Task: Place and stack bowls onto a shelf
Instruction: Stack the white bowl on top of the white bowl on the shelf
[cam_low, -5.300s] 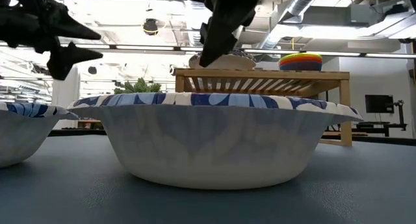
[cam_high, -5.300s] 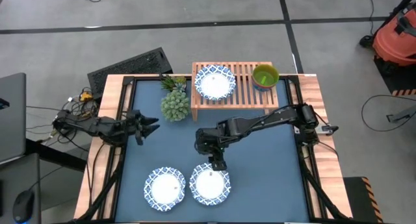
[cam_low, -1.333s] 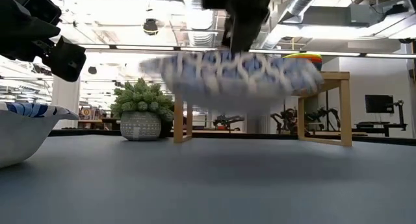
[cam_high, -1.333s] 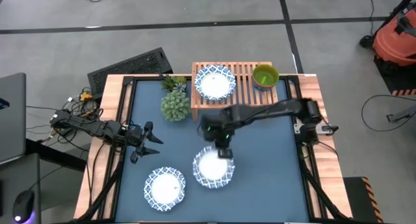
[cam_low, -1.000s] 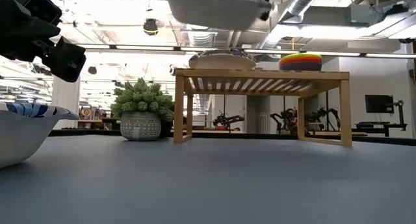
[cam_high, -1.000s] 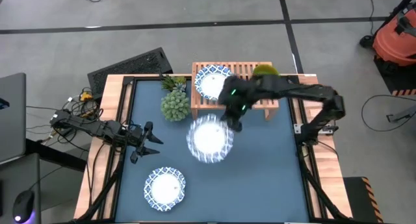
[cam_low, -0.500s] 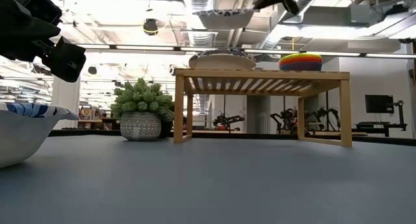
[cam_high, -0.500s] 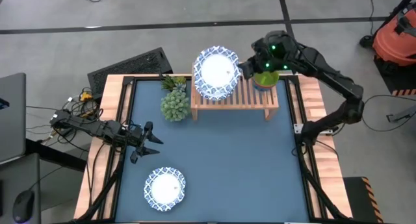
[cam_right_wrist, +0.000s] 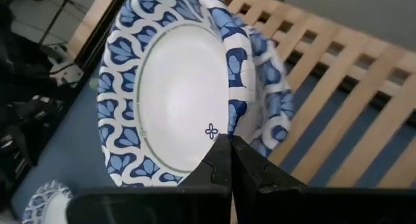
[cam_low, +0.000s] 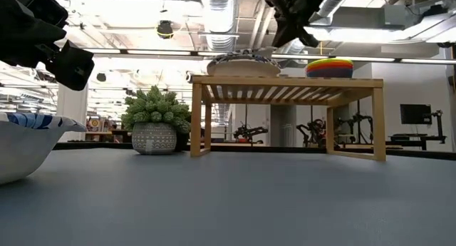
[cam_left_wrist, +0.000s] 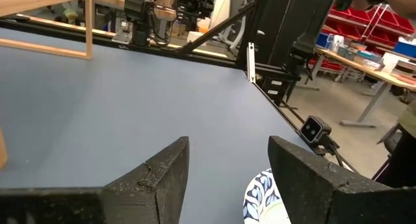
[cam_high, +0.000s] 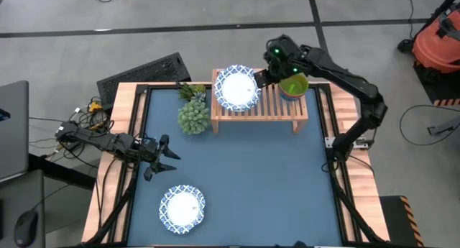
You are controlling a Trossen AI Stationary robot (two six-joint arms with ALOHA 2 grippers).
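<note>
The shelf point(cam_high: 260, 97) is seen at the far edge of the table point(cam_high: 287, 176), and everything else is placed from it. The right gripper point(cam_high: 261, 77) is held above the slatted top near the shelf's middle, its fingers point(cam_right_wrist: 224, 165) pressed together on the rim of a patterned bowl point(cam_right_wrist: 172, 94). That held bowl is tilted over the shelf's left half, where a second patterned bowl point(cam_right_wrist: 270, 100) lies beneath it, its rim showing past the held bowl's edge; whether the two touch cannot be told. In the low view only a shallow patterned shape point(cam_low: 242, 63) is seen on the shelf top under the gripper. A stack of small bowls point(cam_low: 329, 66), green uppermost point(cam_high: 293, 84), is set on the shelf's right end. A green spiky plant point(cam_high: 192, 116) in its pot stands on the table just beside the shelf's left leg. A third patterned bowl point(cam_high: 182, 208) rests on the table well apart from the shelf, toward the near left. The left gripper point(cam_high: 159, 156) is held between that bowl and the shelf, by the table's left border, with its fingers point(cam_left_wrist: 153, 178) spread apart and nothing between them.
</note>
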